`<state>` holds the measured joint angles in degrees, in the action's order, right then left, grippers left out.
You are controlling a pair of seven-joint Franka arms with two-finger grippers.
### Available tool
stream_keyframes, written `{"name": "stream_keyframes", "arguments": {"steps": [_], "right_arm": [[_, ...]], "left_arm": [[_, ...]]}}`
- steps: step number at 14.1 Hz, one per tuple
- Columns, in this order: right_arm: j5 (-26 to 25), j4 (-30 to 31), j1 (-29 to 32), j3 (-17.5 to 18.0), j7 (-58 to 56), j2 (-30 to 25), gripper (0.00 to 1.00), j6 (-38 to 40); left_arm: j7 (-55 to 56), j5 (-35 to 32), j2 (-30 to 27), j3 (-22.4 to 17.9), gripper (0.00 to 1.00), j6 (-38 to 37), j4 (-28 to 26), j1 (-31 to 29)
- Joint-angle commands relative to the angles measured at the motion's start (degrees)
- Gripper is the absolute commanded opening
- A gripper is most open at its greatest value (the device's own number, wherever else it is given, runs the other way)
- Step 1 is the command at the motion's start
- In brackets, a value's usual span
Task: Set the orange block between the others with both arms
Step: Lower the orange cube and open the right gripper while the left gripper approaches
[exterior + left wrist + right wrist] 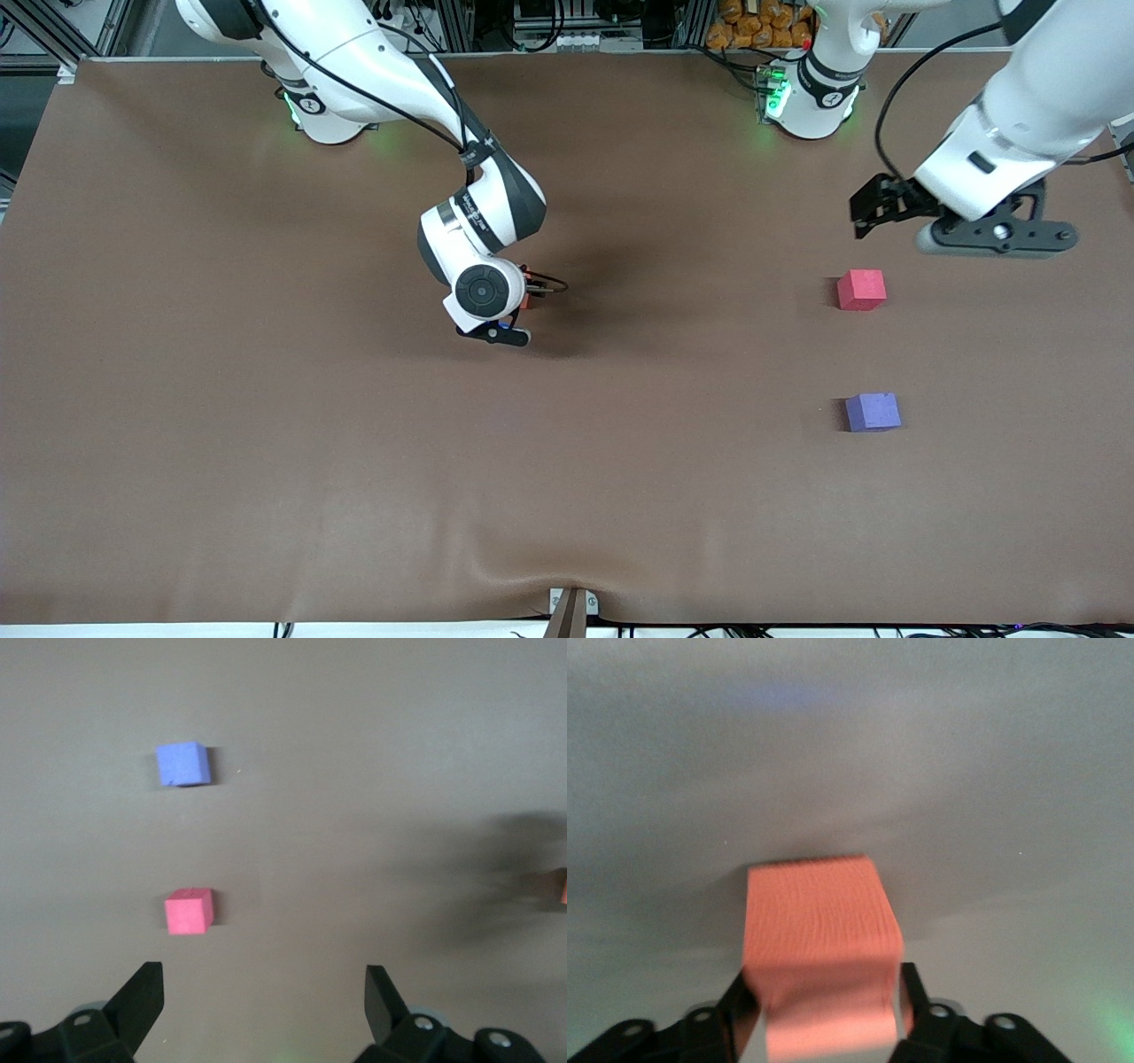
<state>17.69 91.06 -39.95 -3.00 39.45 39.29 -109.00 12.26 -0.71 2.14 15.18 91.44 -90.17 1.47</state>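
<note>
There are three small cubes and two white robot arms on one brown bench (266, 443). All three cubes look like matte foam with soft edges and seem equal in size.

The orange block (819, 939) sits near the middle of the bench, toward the right arm's end, well apart from the other two. The right gripper (824, 1014) is low over it. The block lies between the two black fingers (740, 1010), which stand close at its sides; I cannot tell if they press it or have let go.

The red-pink cube (861, 290) and the purple-blue cube (873, 412) lie toward the left arm's end, the purple-blue one nearer to the front camera, with bare bench between them.

The left gripper (264, 1001) is moving in the air above the bench beside the red-pink cube, its fingers (142, 997) spread wide and holding nothing.
</note>
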Motion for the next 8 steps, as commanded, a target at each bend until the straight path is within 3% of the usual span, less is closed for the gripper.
{"name": "stream_keyframes", "arguments": {"steps": [1, 5, 8], "right_arm": [[0.9, -2.2, 0.9, 0.0, 0.5, 0.5, 1.0, 1.1], [0.7, -7.2, 4.7, -0.2, 0.0, -0.2, 1.0, 11.8], [-2.6, -6.9, 9.3, -3.1, -0.1, -4.1, 1.0, 15.4]], "left_arm": [[3.8, 0.2, 2.2, 2.9, 1.0, 2.9, 0.3, -0.3], [8.2, -0.3, 5.7, 6.3, 1.0, 7.3, 0.3, -0.2], [11.6, -0.6, 9.2, 6.7, 1.0, 10.8, 0.6, 2.7]]}}
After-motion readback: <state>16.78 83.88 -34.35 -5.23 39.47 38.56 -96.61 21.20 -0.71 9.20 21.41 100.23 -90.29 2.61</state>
